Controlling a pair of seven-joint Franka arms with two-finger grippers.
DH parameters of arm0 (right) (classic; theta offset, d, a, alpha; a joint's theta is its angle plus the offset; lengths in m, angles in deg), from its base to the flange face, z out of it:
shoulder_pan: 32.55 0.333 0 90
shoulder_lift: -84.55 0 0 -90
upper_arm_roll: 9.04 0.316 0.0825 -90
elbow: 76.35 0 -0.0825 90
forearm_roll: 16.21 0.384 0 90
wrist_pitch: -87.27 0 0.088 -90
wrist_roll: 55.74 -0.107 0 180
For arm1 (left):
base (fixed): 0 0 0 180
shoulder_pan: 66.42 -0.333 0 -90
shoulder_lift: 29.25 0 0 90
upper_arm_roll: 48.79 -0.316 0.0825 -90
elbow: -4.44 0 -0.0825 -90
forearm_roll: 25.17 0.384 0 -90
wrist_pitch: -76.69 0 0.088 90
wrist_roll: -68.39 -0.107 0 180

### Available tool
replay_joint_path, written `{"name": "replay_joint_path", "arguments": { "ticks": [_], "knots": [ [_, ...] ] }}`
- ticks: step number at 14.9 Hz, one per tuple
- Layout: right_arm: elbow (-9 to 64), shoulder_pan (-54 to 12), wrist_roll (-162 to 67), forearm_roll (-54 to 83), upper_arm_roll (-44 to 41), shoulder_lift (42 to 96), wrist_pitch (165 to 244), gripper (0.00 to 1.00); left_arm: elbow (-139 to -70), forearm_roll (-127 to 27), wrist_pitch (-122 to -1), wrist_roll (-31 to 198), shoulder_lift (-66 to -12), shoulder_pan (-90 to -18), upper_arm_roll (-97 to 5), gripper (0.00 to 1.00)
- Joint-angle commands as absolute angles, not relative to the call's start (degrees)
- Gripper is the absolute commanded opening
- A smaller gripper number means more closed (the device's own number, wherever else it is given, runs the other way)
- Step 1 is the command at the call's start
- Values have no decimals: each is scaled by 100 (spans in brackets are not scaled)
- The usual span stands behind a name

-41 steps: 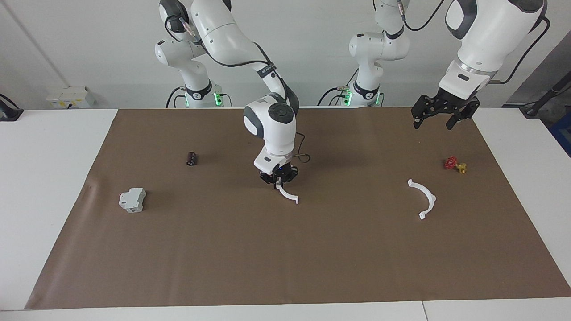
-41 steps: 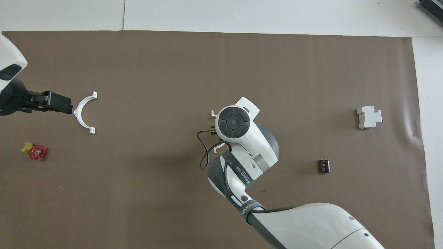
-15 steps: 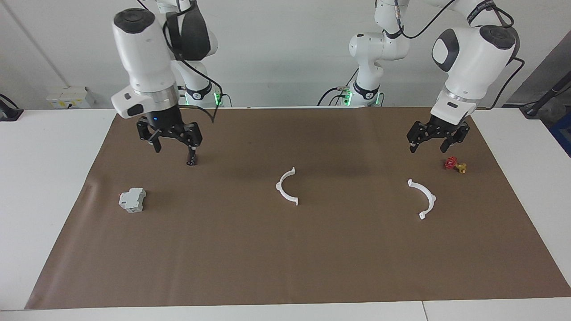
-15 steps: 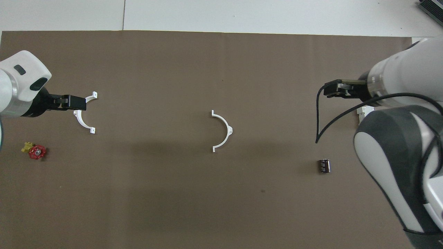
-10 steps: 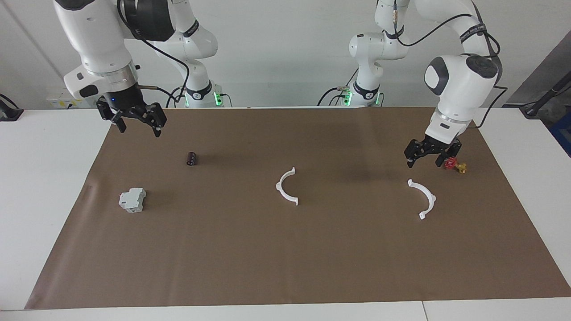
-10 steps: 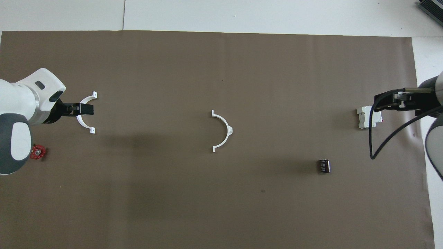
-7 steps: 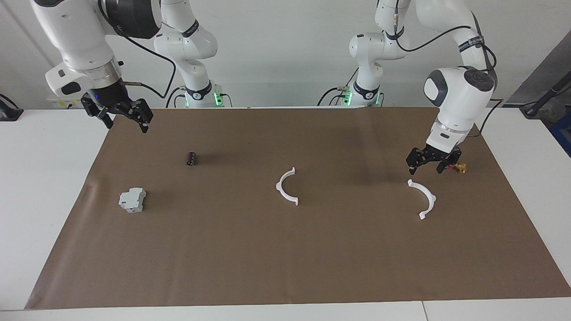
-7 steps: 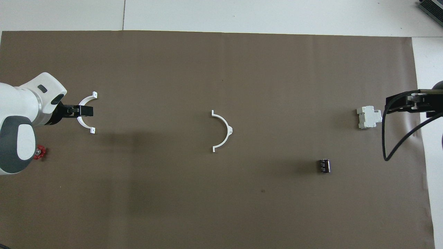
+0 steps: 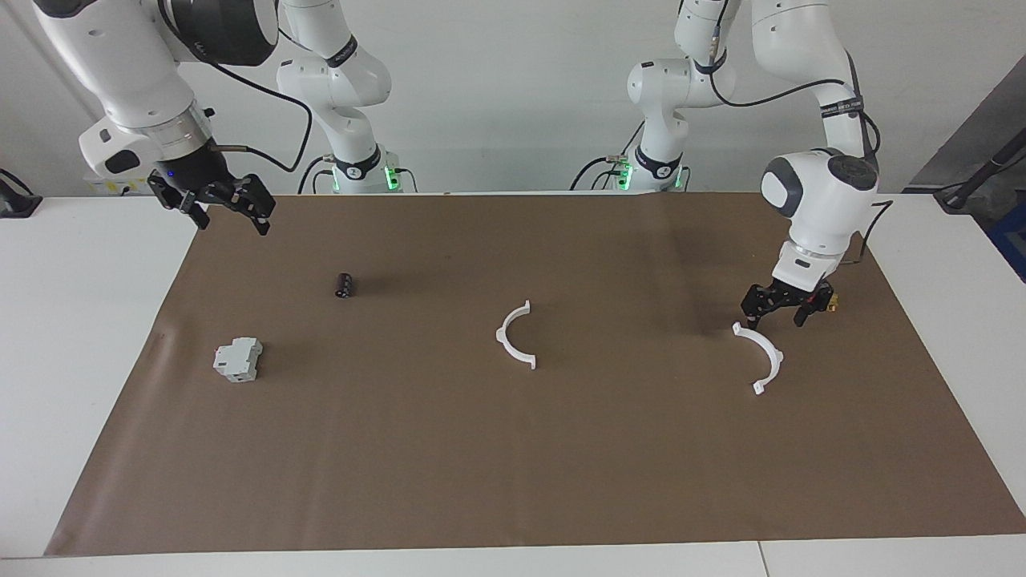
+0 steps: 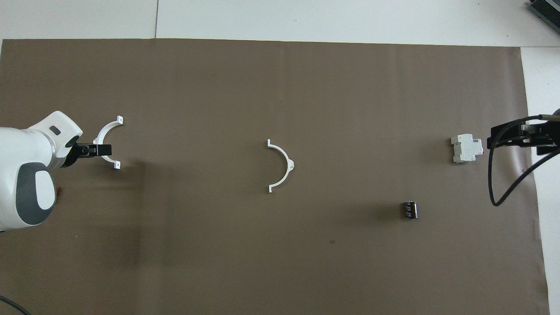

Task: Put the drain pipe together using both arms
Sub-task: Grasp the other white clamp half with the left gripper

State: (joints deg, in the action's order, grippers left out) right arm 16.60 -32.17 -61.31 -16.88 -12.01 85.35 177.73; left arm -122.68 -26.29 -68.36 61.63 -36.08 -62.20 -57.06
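Drain pipe half (image 9: 760,357) at the left arm's end lies just under the left pincer (image 9: 781,311), fingers apart; the right pincer (image 9: 220,207), also apart, waits raised over the surface edge.

Left gripper (image 9: 776,312) hangs low at the facing view's right, fingers spread; right gripper (image 9: 215,204) waits high upper left, also spread.

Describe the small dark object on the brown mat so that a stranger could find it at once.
On the brown mat, toward the right arm's end, the small dark cylinder lies on its side. It is nearer to the robots than the grey-white boxy block, and it alone is dark and round.
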Motion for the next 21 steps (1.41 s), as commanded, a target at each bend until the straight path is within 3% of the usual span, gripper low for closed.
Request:
{"name": "replay_joint_path", "arguments": {
  "ticks": [1, 5, 9, 21],
  "knots": [
    [1366, -3228, -6022, -1804, -1089, 8420, 17578, 100, -12291, -2623, -7114, 6136, -3953, -6211, -5740, 100],
    [1391, -3079, -6066, -1858, -1044, 8428, 17613, 100, -12300, -2623, -7228, 6276, -4085, -6220, -5740, 100],
    [1444, -3079, -6066, -1779, -1036, 8455, 17613, 100, -12273, -2623, -7220, 7953, -4103, -6123, -5740, 100],
    [1479, -3114, -6031, -1761, -1036, 8481, 17631, 100, -12160, -2684, -7396, 8219, -4402, -6176, -5740, 100]
  ]
}}
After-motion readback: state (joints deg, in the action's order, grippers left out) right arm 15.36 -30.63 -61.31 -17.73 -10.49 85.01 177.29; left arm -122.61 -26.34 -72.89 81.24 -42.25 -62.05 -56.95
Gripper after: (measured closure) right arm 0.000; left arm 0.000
